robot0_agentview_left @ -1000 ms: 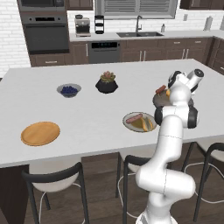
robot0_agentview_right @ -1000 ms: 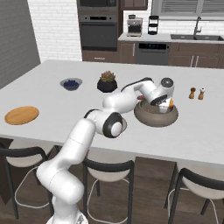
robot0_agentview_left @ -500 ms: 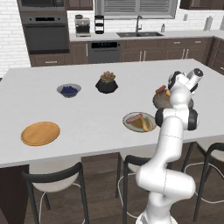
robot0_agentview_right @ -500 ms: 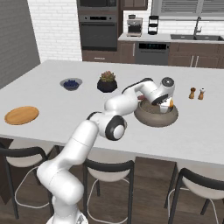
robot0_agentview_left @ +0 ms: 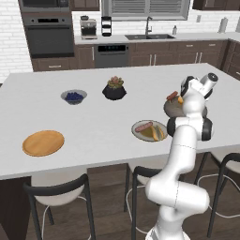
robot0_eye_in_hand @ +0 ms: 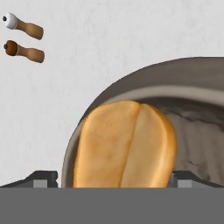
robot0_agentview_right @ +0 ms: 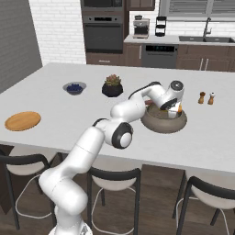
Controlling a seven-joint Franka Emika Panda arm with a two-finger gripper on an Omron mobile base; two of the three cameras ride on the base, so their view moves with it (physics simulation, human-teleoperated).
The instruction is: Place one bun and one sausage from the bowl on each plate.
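Bun (robot0_eye_in_hand: pixel 124 146), smooth, golden and split, between wide-open end effector (robot0_eye_in_hand: pixel 114 178) fingers (ungripped), inside stoneware bowl (robot0_eye_in_hand: pixel 192 76).

Over the last second the white arm's two-finger gripper (robot0_agentview_right: pixel 174 113) has shifted a little farther out over the wide, deep, tan-grey stoneware bowl (robot0_agentview_right: pixel 160 125), the hand tipping slightly further down over its rim. In the hand view its wide-spread dark finger tips (robot0_eye_in_hand: pixel 43 178) now flank the split golden-brown bun (robot0_eye_in_hand: pixel 124 144) lying against the bowl's wall.
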